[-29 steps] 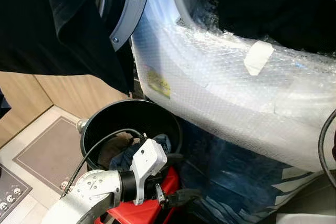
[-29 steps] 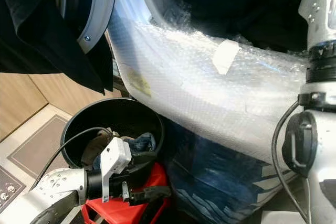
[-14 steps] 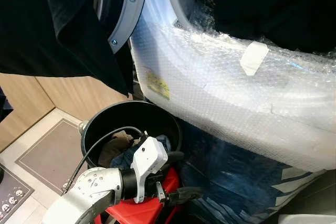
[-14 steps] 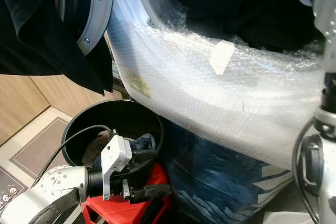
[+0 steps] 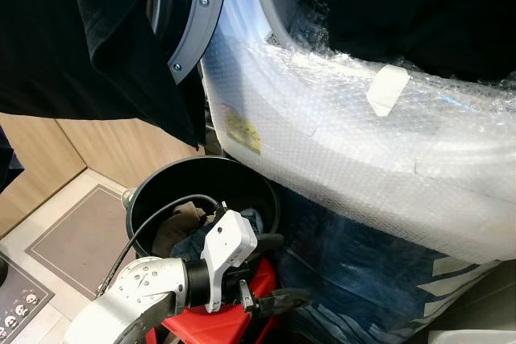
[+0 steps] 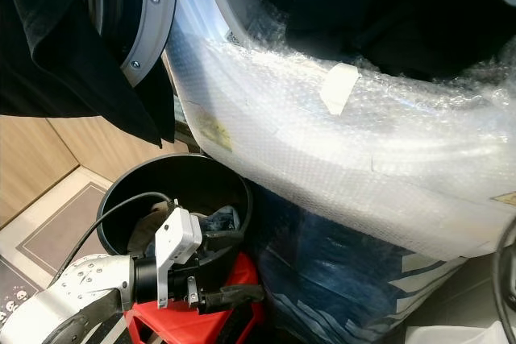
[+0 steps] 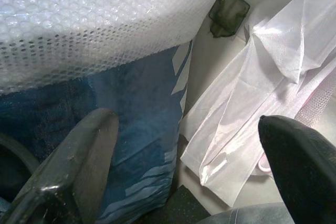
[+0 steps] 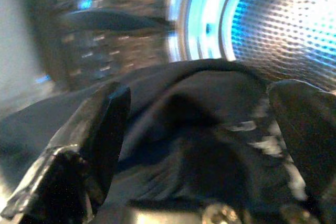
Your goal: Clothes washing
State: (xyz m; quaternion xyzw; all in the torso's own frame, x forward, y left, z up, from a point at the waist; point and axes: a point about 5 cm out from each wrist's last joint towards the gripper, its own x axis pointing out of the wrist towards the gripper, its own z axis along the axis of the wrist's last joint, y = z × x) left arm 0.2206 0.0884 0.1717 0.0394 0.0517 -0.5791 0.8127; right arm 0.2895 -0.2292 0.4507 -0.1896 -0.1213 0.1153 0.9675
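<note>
The washing machine point(image 5: 363, 151) is wrapped in bubble wrap, and its door point(image 5: 193, 30) stands open with a black garment point(image 5: 97, 46) draped over it. Dark clothes point(image 5: 427, 14) fill the drum mouth. Below stands a black bucket point(image 5: 153, 191) holding several clothes point(image 5: 181, 227). My left gripper point(image 5: 282, 270) is open and empty, low beside the bucket over a red stool point(image 5: 234, 320). In the right wrist view my right gripper point(image 8: 199, 145) is open at the blue-lit drum point(image 8: 283, 30), its fingers spread either side of a dark garment point(image 8: 199, 108).
A blue printed cover point(image 5: 355, 271) lies under the machine's front. White plastic sheets point(image 7: 252, 103) lie on the floor beyond it. A grey mat point(image 5: 72, 239) lies on the tiled floor at the left, next to wooden panels point(image 5: 105, 147).
My right arm has left the right side of the right eye view. The camera has shifted slightly. The left arm and bucket stay as they were.
</note>
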